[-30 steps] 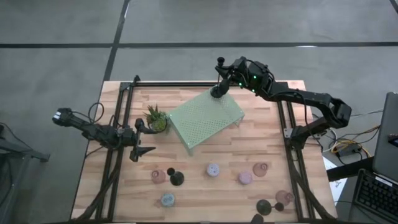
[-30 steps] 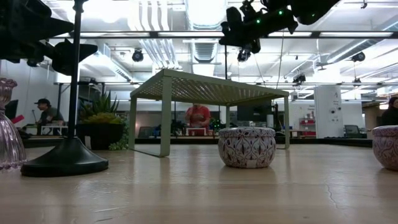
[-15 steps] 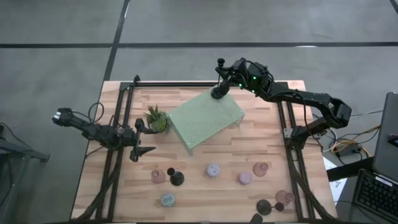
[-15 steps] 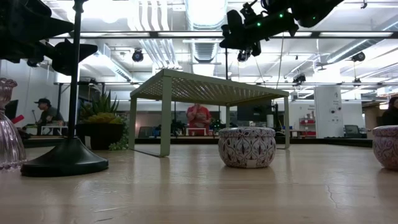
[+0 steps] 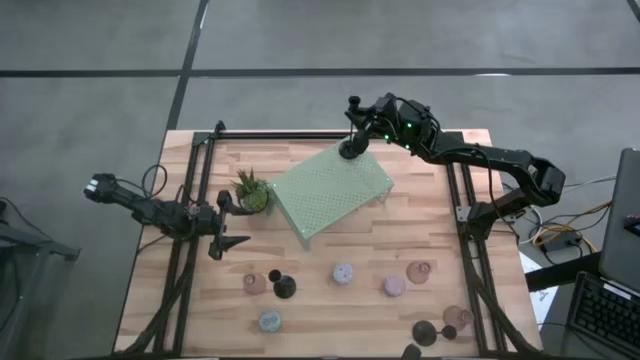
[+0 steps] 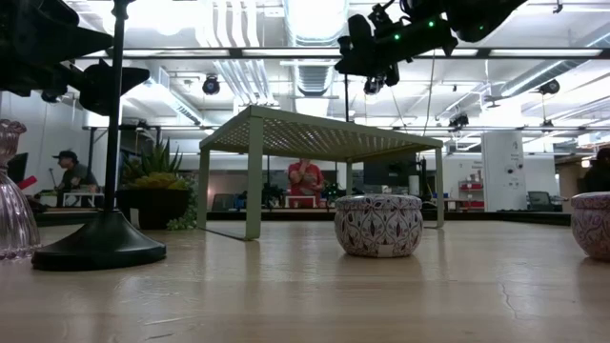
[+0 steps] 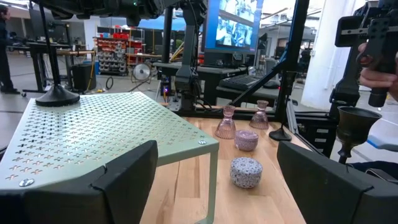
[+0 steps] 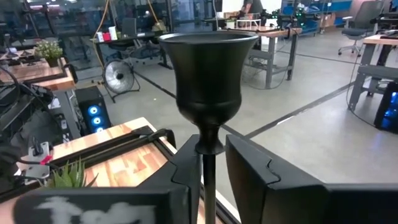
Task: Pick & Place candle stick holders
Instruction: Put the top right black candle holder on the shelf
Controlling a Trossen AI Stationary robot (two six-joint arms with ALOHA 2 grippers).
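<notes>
A slim black candle stick holder (image 5: 351, 148) stands upright with its round base on the far corner of the pale green perforated stand (image 5: 330, 190). Its cup (image 8: 208, 68) rises just past my right gripper (image 8: 211, 180). That gripper is level, and its slightly parted fingers stand on either side of the thin stem (image 8: 208, 180). My left gripper (image 5: 238, 220) waits open at the table's left, near the plant. Along the near edge stand another black stick (image 5: 285, 287), pink glass cups (image 5: 255, 283) and pastel pucks (image 5: 343, 273). My right gripper has the stem (image 8: 209, 186) between its two fingers, just under the cup, coming level from the table's right. A narrow gap shows beside one finger (image 8: 249, 186). Whether the other finger touches the stem I cannot tell. The stick stands upright on the stand by its own base.
A small spiky green potted plant (image 5: 252, 190) sits left of the stand. More holders lie at the near right corner (image 5: 440, 328). Black frame rails (image 5: 185, 250) run along both table sides. Bare wood lies between the stand and the near row. A person's hand (image 7: 376, 68) shows beyond the table.
</notes>
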